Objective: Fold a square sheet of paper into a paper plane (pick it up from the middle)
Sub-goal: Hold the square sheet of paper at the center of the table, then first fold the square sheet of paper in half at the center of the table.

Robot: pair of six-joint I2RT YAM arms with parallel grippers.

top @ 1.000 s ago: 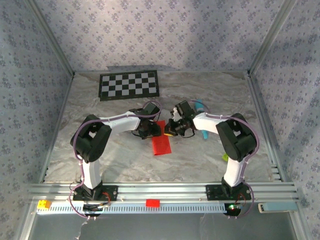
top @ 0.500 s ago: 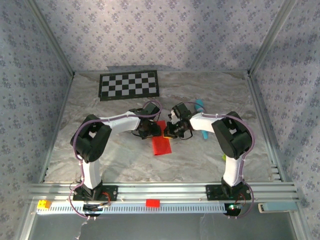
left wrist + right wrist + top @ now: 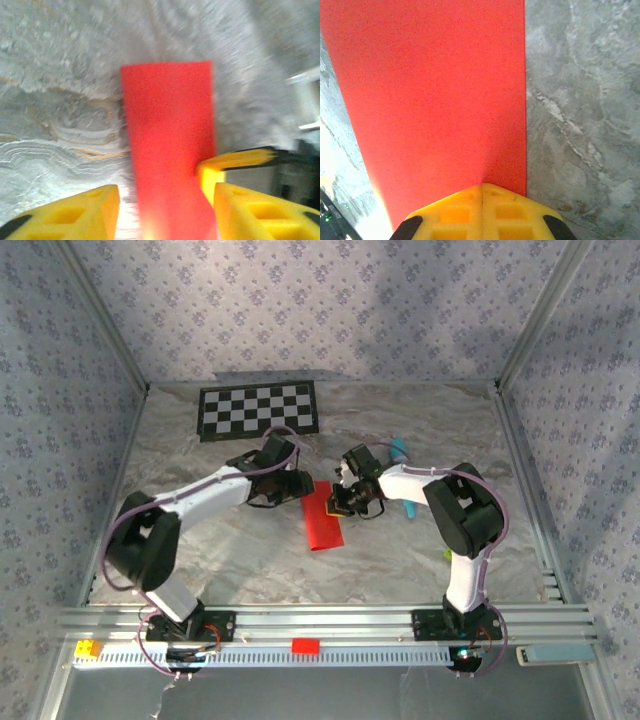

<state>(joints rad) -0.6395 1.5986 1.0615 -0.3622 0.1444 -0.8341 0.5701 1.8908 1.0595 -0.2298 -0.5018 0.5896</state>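
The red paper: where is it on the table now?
In the top view, the red paper lies near the middle of the table, with the left gripper at its far-left corner and the right gripper at its right edge.

1. Pale lavender wallpaper with a small floral print (image 3: 350, 310) lines the back and both side walls of the enclosure.
2. A grey marbled tabletop (image 3: 230, 560) fills the centre of the frame.
3. Bare aluminium posts (image 3: 100, 315) slant up the corners at upper left and upper right; a ribbed aluminium rail (image 3: 330, 620) crosses the bottom.
4. Soft, even light leaves a faint shadow on the back wall, upper right.
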